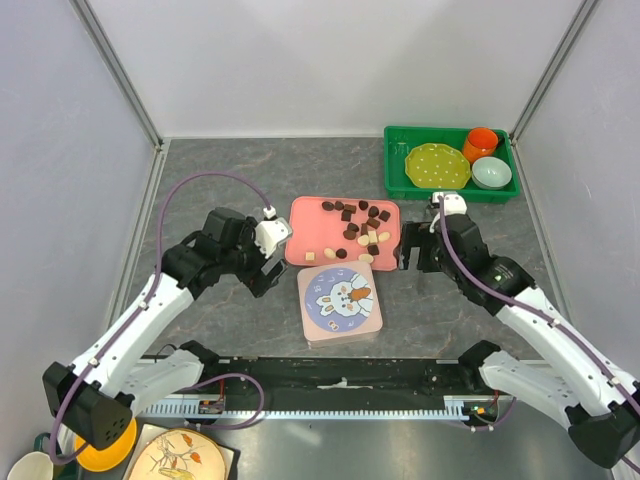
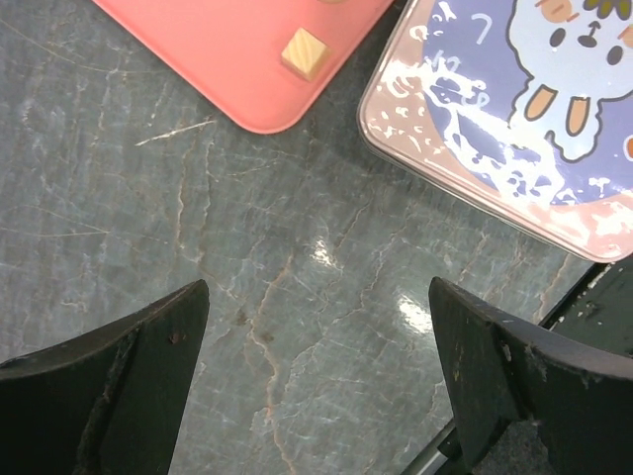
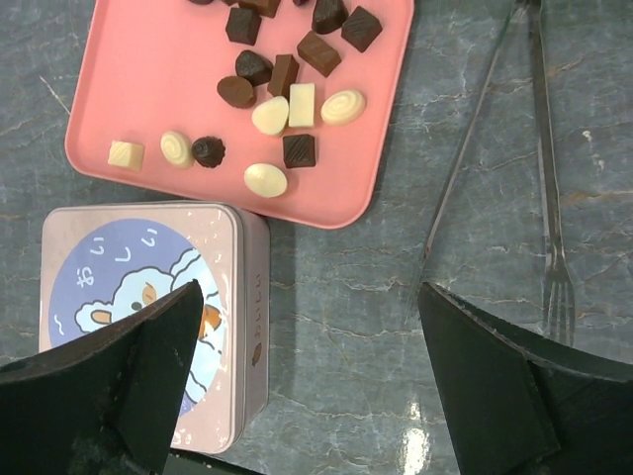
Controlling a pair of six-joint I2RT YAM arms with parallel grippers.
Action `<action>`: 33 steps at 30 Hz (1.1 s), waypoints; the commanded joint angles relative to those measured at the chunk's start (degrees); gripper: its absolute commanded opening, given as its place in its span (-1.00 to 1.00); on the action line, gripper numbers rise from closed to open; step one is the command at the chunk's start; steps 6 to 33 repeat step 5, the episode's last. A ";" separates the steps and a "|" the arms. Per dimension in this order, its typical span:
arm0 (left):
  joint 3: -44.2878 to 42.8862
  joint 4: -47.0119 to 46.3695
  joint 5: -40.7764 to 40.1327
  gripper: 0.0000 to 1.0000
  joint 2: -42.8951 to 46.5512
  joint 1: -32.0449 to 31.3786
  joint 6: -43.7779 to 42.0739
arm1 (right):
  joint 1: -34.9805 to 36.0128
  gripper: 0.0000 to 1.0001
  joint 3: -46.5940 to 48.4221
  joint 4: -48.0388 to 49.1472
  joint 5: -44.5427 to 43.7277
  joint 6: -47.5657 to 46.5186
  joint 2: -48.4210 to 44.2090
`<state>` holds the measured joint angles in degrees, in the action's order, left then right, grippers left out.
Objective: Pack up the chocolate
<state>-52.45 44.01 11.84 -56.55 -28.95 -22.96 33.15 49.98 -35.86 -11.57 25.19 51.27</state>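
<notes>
Top view, worktop point(image 1: 220, 180): grey, marbled, with pale panels on three sides.
Top view, pink tray point(image 1: 308, 215): mid-worktop, between the two arms.
Top view, chocolate point(image 1: 360, 225): dark and cream pieces lying loose on the tray, thickest on its right half.
Top view, tin point(image 1: 341, 302): rabbit picture on the lid, lid on, just on the near side of the tray.
Top view, left claw point(image 1: 272, 258): just off the tray's near-left corner, nothing in it.
Top view, right claw point(image 1: 413, 247): just off the tray's right edge, nothing in it.
Top view, green bin point(image 1: 395, 160): far right, holding a dotted yellow-green plate point(image 1: 437, 166), an orange cup point(image 1: 481, 143) and a pale bowl point(image 1: 491, 172).

Left wrist, left claw point(image 2: 316, 386): spread wide, with only bare worktop between the fingers.
Left wrist, pink tray point(image 2: 227, 59): its corner is at the top of the view.
Left wrist, chocolate point(image 2: 304, 52): one tan square piece near that corner.
Left wrist, tin point(image 2: 524, 109): top right, glossy lid, close beside the tray corner.

Right wrist, right claw point(image 3: 307, 386): spread wide and empty, above the worktop next to the tin.
Right wrist, chocolate point(image 3: 282, 99): all on the pink tray point(image 3: 148, 69); dark squares and rounds mixed with cream ovals, swirls and a square.
Right wrist, tin point(image 3: 148, 307): lower left, closed, just beside the tray's near edge; cannot tell whether they touch.
Right wrist, metal tongs point(image 3: 539, 148): flat on the worktop right of the tray, one arm ending in fork tines.
</notes>
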 commanded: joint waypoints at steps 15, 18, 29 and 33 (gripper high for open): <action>0.94 -1.47 3.11 0.99 1.71 0.74 2.57 | -0.10 0.96 1.70 -0.44 -3.98 -0.76 -1.87; 0.94 -1.47 3.11 0.99 1.71 0.74 2.57 | -0.10 0.96 1.70 -0.44 -3.98 -0.76 -1.87; 0.94 -1.47 3.11 0.99 1.71 0.74 2.57 | -0.10 0.96 1.70 -0.44 -3.98 -0.76 -1.87; 0.94 -1.47 3.11 0.99 1.71 0.74 2.57 | -0.10 0.96 1.70 -0.44 -3.98 -0.76 -1.87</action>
